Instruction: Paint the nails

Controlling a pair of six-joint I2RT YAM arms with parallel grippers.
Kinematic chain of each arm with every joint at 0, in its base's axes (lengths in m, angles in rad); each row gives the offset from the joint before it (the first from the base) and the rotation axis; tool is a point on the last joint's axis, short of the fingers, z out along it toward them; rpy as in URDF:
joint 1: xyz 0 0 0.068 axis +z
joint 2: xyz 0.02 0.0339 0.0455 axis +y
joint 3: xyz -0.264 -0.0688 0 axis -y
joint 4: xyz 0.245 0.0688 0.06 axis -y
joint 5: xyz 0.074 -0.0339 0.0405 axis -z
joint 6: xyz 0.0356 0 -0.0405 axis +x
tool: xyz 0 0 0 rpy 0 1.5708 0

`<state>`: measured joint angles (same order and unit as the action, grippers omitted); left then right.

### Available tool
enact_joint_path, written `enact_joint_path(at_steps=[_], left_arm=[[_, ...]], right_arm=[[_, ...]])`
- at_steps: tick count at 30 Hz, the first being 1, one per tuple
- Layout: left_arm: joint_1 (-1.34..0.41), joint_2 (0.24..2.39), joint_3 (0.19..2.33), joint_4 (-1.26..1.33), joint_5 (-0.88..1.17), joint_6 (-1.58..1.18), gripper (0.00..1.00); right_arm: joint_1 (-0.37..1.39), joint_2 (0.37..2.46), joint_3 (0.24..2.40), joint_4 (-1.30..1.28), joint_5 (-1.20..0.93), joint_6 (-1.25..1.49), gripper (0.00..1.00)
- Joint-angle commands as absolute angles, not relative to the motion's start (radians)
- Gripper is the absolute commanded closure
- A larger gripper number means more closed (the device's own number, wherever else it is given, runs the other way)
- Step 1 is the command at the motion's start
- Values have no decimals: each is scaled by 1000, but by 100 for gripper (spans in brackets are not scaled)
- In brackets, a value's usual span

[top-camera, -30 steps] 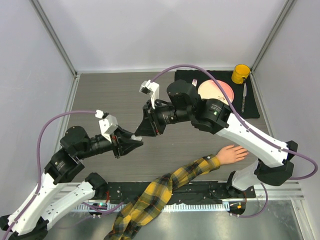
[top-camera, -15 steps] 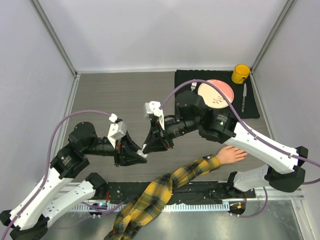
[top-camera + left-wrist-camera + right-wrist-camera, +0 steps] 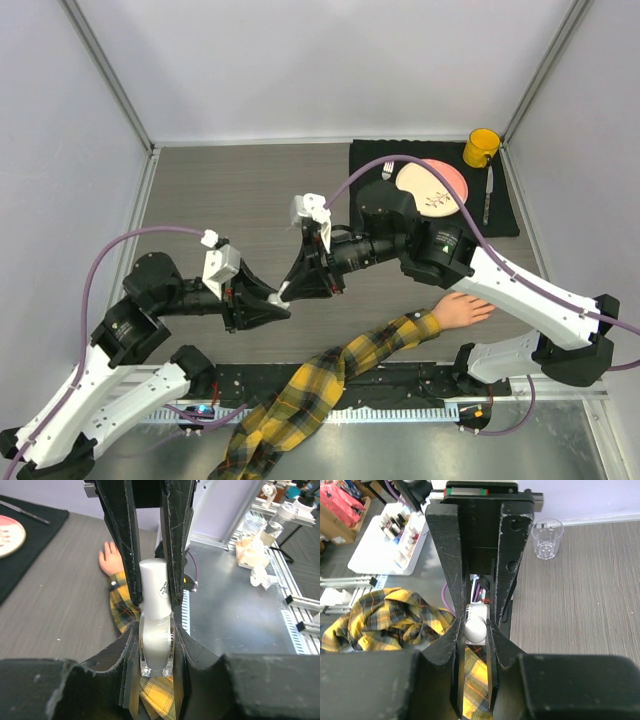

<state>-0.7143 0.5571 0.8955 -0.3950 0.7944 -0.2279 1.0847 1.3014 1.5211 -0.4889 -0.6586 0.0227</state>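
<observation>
A small clear bottle [image 3: 156, 647] of white polish with a white cap [image 3: 154, 582] is held between both grippers above the table. My left gripper [image 3: 274, 306] is shut on the bottle's glass body [image 3: 281, 298]. My right gripper [image 3: 292, 287] is shut on the cap [image 3: 475, 629], facing the left one. The peach mannequin hand [image 3: 462, 309] lies palm down at the front right, its yellow-and-black plaid sleeve [image 3: 340, 375] trailing off the front edge. The hand also shows in the left wrist view [image 3: 110, 557]. Its nails are too small to make out.
A black mat [image 3: 510, 215] at the back right holds a pink plate [image 3: 432, 186], a yellow mug [image 3: 481, 147], a fork [image 3: 388, 168] and a knife [image 3: 488, 195]. A clear plastic cup [image 3: 547, 539] stands on the table. A white tray of bottles [image 3: 395, 535] sits off the table.
My right gripper moved a little way level along with the left one, and it still grips the bottle's cap. My left gripper shifted slightly with the bottle.
</observation>
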Motion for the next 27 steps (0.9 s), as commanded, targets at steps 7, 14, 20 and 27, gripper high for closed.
enact_joint_path(at_steps=[7, 14, 20, 27], left_arm=[[-713, 586, 936, -382, 851, -198, 100], [-713, 584, 920, -370, 858, -196, 100], [-713, 584, 919, -360, 856, -201, 100], [-713, 592, 917, -371, 857, -190, 100]], right_arm=[[1085, 1249, 1529, -456, -630, 80, 100], [1085, 1253, 1532, -483, -652, 63, 100], [1085, 1249, 1534, -499, -620, 55, 100], [1085, 1239, 1537, -502, -586, 51, 100]])
